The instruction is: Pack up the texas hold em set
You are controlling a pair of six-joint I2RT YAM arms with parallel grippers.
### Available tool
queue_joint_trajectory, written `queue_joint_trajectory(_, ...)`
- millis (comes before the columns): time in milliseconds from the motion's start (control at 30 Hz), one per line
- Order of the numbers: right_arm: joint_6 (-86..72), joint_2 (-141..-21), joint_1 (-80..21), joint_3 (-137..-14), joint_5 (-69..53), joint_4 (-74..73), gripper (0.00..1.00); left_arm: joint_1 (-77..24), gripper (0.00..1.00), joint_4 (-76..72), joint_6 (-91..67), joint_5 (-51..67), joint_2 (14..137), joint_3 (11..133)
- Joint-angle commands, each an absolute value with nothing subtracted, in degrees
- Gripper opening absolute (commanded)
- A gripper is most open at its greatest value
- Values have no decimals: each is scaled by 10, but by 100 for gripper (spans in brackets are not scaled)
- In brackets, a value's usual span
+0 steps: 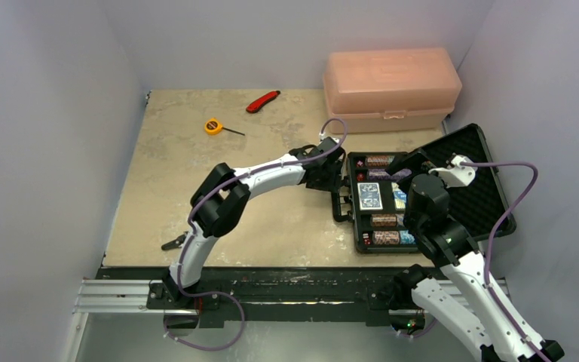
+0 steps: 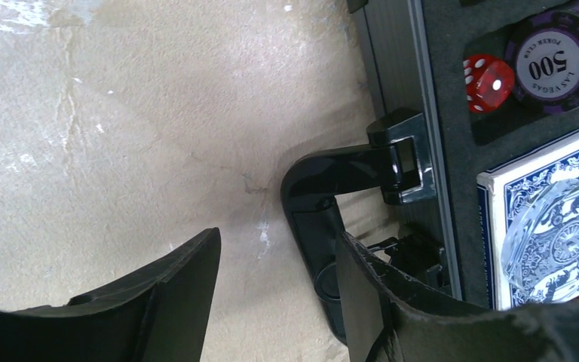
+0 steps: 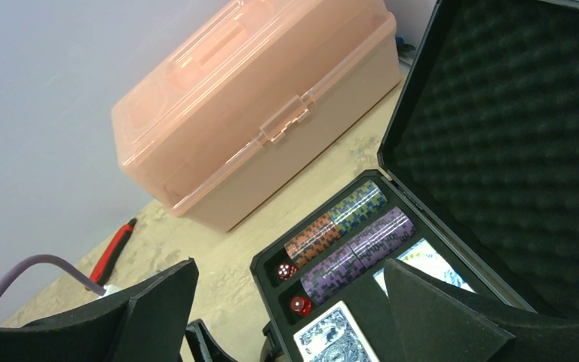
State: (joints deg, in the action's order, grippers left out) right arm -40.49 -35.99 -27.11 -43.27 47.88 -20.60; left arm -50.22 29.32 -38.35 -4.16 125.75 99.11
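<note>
Black hard case (image 3: 310, 223) — egg-crate foam lid (image 3: 513, 136), glossy curved handle (image 2: 332, 170)

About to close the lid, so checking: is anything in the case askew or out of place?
Chips and dice sit in their slots. One oddity: a clear disc seems to lie loose on the blue deck.
</note>
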Motion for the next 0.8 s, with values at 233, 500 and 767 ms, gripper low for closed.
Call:
queue_joint_trajectory(233,-401,-363,-275,-426,470,-179,99,-509,59,296,-377,-33,1293,1048)
queue_joint_trajectory(500,-397,-362,-275,-424,466,-174,99,-516,56,324,-382,-45,1330,1088)
queue_joint_trajectory(767,-396,-364,-275,-424,462,-174,99,-524,43,402,-390,-133,1327,1084)
